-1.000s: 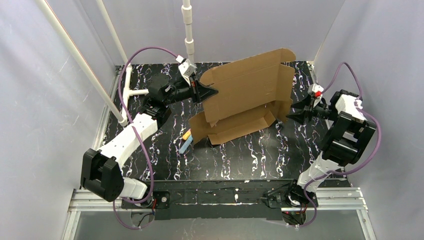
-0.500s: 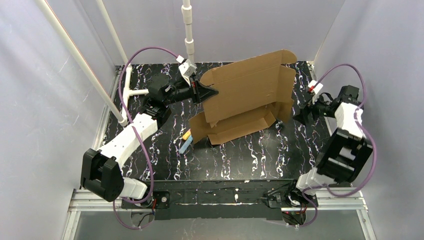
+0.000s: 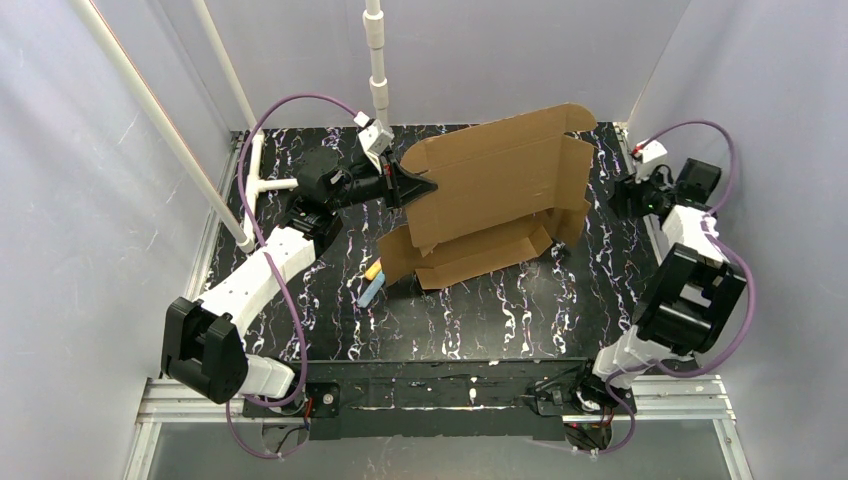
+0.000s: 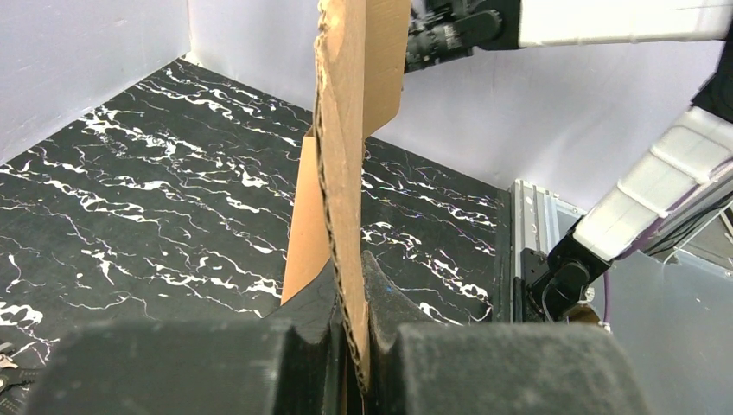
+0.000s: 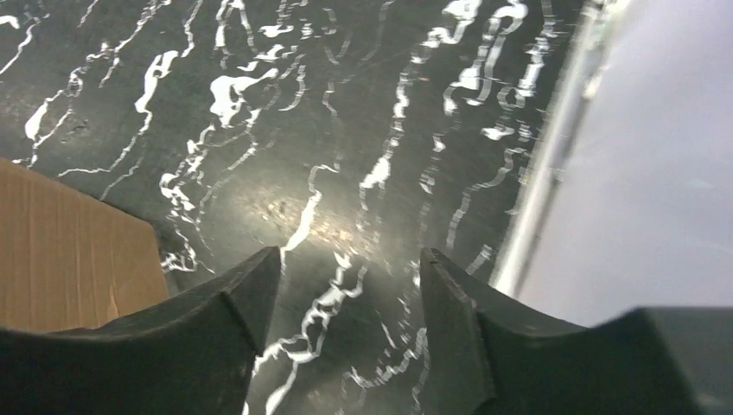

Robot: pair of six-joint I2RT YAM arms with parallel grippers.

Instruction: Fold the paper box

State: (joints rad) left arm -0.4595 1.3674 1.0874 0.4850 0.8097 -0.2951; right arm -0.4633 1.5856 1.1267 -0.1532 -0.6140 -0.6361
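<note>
The paper box (image 3: 495, 195) is a brown corrugated sheet standing tilted at the back middle of the table, its lower flaps resting on the black marbled top. My left gripper (image 3: 425, 184) is shut on the sheet's left edge; in the left wrist view the cardboard edge (image 4: 346, 173) rises from between the closed fingers (image 4: 353, 303). My right gripper (image 3: 625, 192) is at the far right, apart from the box, with its jaws open over bare table (image 5: 350, 259). Only a corner of the paper box (image 5: 69, 251) shows at the left of the right wrist view.
A yellow and a blue marker (image 3: 371, 283) lie just left of the box's lower flap. A white pipe frame (image 3: 262, 175) stands at the back left and a white post (image 3: 377, 70) at the back middle. Grey walls close in both sides; a metal rail (image 5: 553, 147) edges the table at right.
My right arm has drawn back from the box's right edge toward the far right wall and turned. The left gripper and the box have barely moved.
</note>
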